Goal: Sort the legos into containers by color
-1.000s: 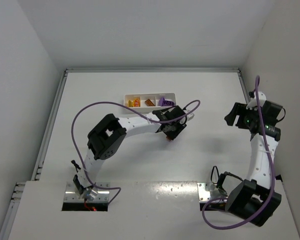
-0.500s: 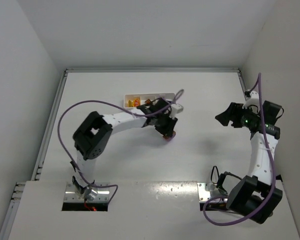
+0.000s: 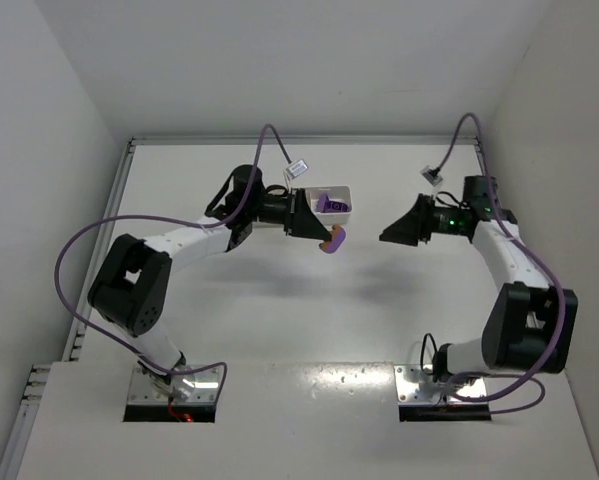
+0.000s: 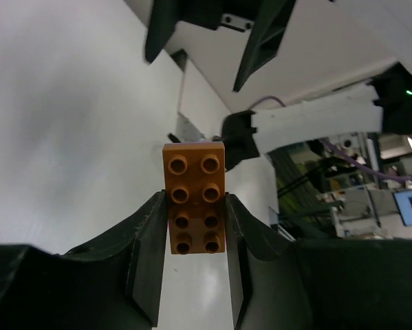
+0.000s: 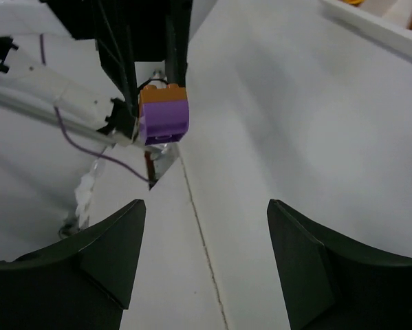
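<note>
My left gripper (image 3: pixel 324 232) is shut on an orange lego (image 4: pixel 195 196), held in the air in front of the tray. A purple lego (image 5: pixel 164 122) is stuck to the orange one (image 5: pixel 162 95), so the two form one stack (image 3: pixel 333 238). My right gripper (image 3: pixel 387 236) stands open and empty, pointing left at the stack from a short distance; in its own view its gripper (image 5: pixel 206 234) frames the stack above. The white containers tray (image 3: pixel 345 192) is mostly hidden behind the left arm. Its right compartment holds a purple lego (image 3: pixel 330 205).
A tray rim (image 5: pixel 360 19) with something orange behind it shows at the top right of the right wrist view. White walls enclose the table on the left, back and right. Purple cables loop off both arms.
The left gripper lifted the lego stack off the table and turned it toward the right arm. The right gripper swung left and up to face it.
</note>
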Controlling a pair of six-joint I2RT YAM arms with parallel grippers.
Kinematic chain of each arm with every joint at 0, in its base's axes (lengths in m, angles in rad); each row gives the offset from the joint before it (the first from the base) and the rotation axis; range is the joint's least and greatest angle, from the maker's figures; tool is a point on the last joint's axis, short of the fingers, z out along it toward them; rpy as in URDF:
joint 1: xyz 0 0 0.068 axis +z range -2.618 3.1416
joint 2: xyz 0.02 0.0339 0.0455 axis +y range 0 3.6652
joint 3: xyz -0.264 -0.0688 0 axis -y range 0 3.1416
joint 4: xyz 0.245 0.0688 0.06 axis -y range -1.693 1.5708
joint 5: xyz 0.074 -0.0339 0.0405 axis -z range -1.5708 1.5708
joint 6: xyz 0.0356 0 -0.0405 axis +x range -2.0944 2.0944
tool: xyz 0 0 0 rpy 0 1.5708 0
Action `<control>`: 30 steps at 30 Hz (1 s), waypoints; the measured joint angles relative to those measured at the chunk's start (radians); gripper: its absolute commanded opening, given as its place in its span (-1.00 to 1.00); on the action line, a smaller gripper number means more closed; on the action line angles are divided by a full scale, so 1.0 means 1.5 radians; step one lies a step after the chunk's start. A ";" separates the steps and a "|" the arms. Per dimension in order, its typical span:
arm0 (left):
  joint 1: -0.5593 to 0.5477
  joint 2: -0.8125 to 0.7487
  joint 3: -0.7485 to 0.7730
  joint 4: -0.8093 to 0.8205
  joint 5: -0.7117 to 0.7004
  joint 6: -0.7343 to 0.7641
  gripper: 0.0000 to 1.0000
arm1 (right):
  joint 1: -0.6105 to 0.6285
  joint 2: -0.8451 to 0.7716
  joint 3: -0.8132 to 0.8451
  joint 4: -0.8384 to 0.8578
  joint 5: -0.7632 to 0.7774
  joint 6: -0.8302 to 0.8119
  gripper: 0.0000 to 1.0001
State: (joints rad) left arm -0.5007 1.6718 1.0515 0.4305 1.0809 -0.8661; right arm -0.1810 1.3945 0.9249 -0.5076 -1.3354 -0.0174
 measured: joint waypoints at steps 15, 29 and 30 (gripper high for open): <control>0.000 0.011 0.001 0.157 0.089 -0.143 -0.50 | 0.194 0.119 0.136 -0.003 -0.021 -0.021 0.39; 0.000 0.029 0.012 0.150 0.126 -0.128 -0.50 | 0.229 0.119 0.141 -0.013 -0.018 -0.030 0.36; 0.001 0.029 0.013 0.148 0.128 -0.126 -0.50 | 0.230 0.119 0.141 -0.014 -0.019 -0.032 0.34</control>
State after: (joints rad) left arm -0.4995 1.7153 1.0706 0.6518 1.2728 -1.0557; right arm 0.1635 1.5723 1.1366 -0.5293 -1.3632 -0.0650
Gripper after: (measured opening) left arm 0.396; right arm 0.685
